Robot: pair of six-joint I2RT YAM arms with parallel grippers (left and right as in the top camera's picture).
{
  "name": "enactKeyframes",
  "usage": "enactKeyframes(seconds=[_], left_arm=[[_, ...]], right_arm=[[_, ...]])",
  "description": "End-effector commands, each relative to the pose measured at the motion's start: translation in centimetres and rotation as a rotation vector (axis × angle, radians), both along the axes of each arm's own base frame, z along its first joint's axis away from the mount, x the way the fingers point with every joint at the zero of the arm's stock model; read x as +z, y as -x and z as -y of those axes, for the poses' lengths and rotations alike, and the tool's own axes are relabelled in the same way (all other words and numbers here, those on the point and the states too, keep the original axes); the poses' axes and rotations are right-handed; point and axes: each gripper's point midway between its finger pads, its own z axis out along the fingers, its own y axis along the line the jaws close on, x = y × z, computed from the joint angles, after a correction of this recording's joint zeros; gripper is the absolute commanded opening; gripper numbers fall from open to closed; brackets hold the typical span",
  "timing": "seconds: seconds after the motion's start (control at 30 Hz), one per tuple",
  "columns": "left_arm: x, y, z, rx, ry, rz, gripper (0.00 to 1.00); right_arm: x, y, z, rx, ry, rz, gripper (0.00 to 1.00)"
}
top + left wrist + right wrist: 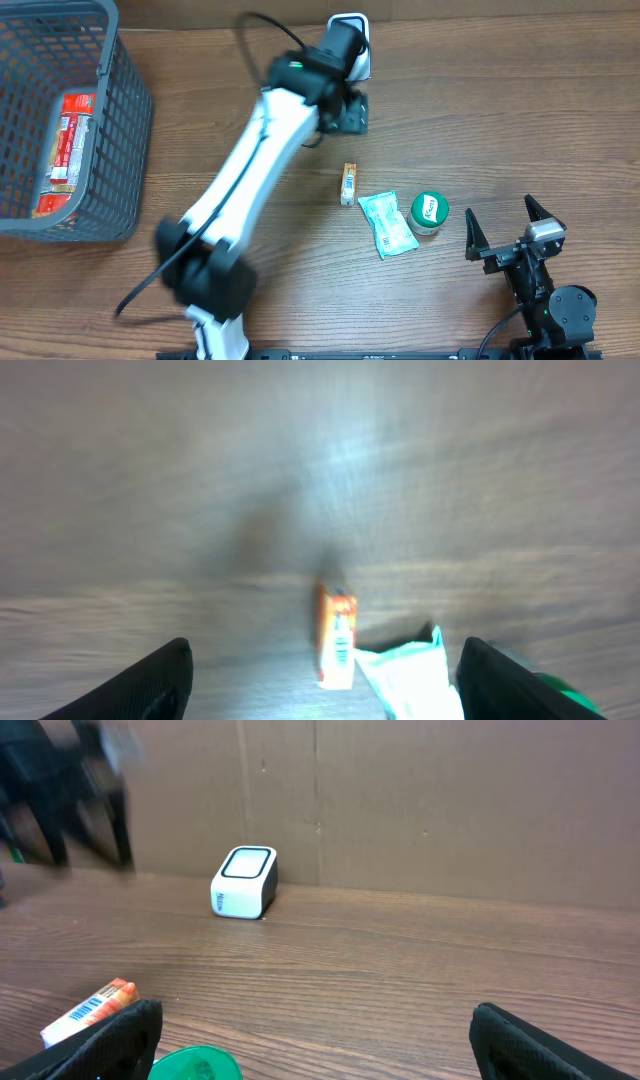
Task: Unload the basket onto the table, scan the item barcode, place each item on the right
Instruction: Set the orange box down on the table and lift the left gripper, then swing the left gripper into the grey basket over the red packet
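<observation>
Overhead: one grey plastic mesh basket [128, 120] at upper left holds several red and white packets, presumably finished goods. One orange-and-white carton [349, 183], one pale green sachet [387, 223] and one green-lidded round tub [429, 212] lie loose right of centre, with the left gripper [347, 112] beside the one white scanner [360, 55] at top centre. Left wrist: its fingers [160, 680] stand apart, empty, above the carton. Right wrist: the right gripper [315, 1020] is spread wide and the carton's barcode [88, 1010] faces up, lower left.

Wood-grain table [500, 120], plastic mesh basket [128, 130], glossy plastic scanner [243, 882], matt cardboard wall [450, 800]
</observation>
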Motion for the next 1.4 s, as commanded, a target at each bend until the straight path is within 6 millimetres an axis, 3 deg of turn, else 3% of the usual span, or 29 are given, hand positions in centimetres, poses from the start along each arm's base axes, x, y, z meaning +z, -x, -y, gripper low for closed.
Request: enactKeyframes(seconds=[0.0, 0.07, 0.13, 0.17, 0.27, 0.37, 0.53, 0.6, 0.8, 0.9, 1.0, 1.1, 1.37], left_arm=[[7.4, -1.0, -6.6, 0.097, -0.149, 0.228, 0.78], [10.1, -1.1, -10.6, 0.197, -0.255, 0.317, 0.91], [13.0, -0.7, -15.0, 0.318, -0.359, 0.402, 0.92], [14.2, -0.3, -16.8, 0.368, -0.398, 0.429, 1.00], [17.2, 0.5, -21.3, 0.449, -0.511, 0.495, 1.00], [18.7, 0.4, -24.9, 0.397, -0.594, 0.500, 0.95], [19.3, 0.8, -31.1, 0.469, -0.627, 0.482, 0.96], [19.1, 0.9, -33.6, 0.489, -0.582, 0.483, 0.96], [18.3, 1.1, -38.8, 0.445, -0.421, 0.510, 0.94], [17.1, 1.4, -41.6, 0.422, -0.394, 0.490, 0.93], [15.0, 1.6, -44.2, 0.448, -0.346, 0.454, 0.91], [11.6, 1.6, -47.0, 0.488, -0.313, 0.382, 0.92], [5.0, 0.6, -51.5, 0.485, -0.313, 0.271, 0.93]], right_arm=[[-0.2, 0.0, 0.1, -0.001, 0.001, 0.005, 1.00], [-0.2, 0.0, 0.1, -0.001, 0.001, 0.004, 1.00], [-0.2, 0.0, 0.1, -0.001, 0.001, 0.004, 1.00], [-0.2, 0.0, 0.1, -0.001, 0.001, 0.004, 1.00], [-0.2, 0.0, 0.1, -0.001, 0.001, 0.005, 1.00], [-0.2, 0.0, 0.1, -0.001, 0.001, 0.004, 1.00], [-0.2, 0.0, 0.1, -0.001, 0.001, 0.004, 1.00], [-0.2, 0.0, 0.1, -0.001, 0.001, 0.005, 1.00], [-0.2, 0.0, 0.1, -0.001, 0.001, 0.004, 1.00], [-0.2, 0.0, 0.1, -0.001, 0.001, 0.005, 1.00], [-0.2, 0.0, 0.1, -0.001, 0.001, 0.004, 1.00], [-0.2, 0.0, 0.1, -0.001, 0.001, 0.004, 1.00], [-0.2, 0.0, 0.1, -0.001, 0.001, 0.004, 1.00]])
